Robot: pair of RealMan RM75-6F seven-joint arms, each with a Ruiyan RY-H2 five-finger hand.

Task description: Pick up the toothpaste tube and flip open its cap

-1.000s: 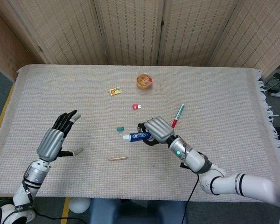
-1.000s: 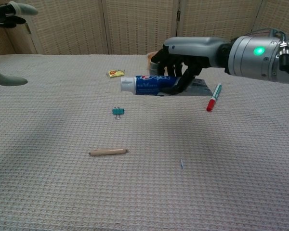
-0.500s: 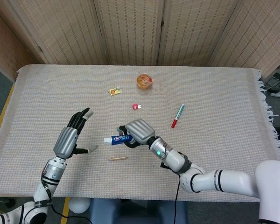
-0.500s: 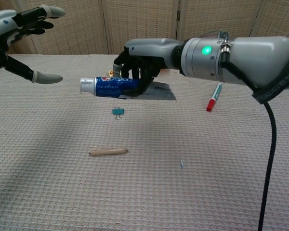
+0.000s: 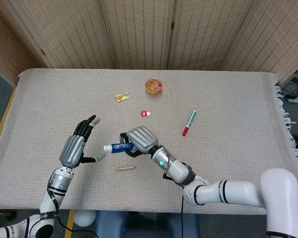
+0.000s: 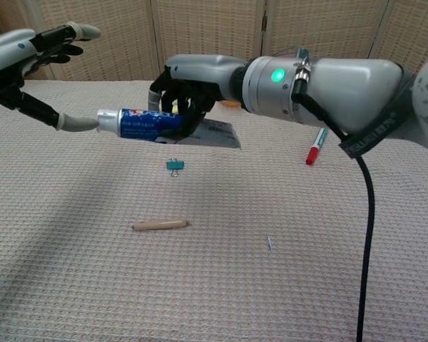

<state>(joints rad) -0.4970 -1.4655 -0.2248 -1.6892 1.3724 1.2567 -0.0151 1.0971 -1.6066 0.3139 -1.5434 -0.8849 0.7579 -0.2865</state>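
My right hand (image 5: pixel 140 140) (image 6: pixel 189 87) grips the blue and white toothpaste tube (image 5: pixel 118 147) (image 6: pixel 146 123) around its middle and holds it level above the table. The white cap (image 6: pixel 107 121) points toward my left hand (image 5: pixel 77 147) (image 6: pixel 28 57). That hand is spread, with nothing in it. Its thumb tip (image 6: pixel 75 124) reaches the cap end of the tube; in the chest view they look to be touching. The tube's flat crimped tail (image 6: pixel 217 133) sticks out past the right hand.
On the cloth lie a teal binder clip (image 6: pixel 174 165), a wooden stick (image 6: pixel 160 225) (image 5: pixel 125 168), a red and green marker (image 5: pixel 188 123) (image 6: pixel 316 144), a small red piece (image 5: pixel 144 113), a yellow packet (image 5: pixel 122 97) and an orange cup (image 5: pixel 153 86).
The right hand has carried the tube leftward, from mid-table to the left hand. The left hand has moved in toward it, and its thumb now meets the cap.
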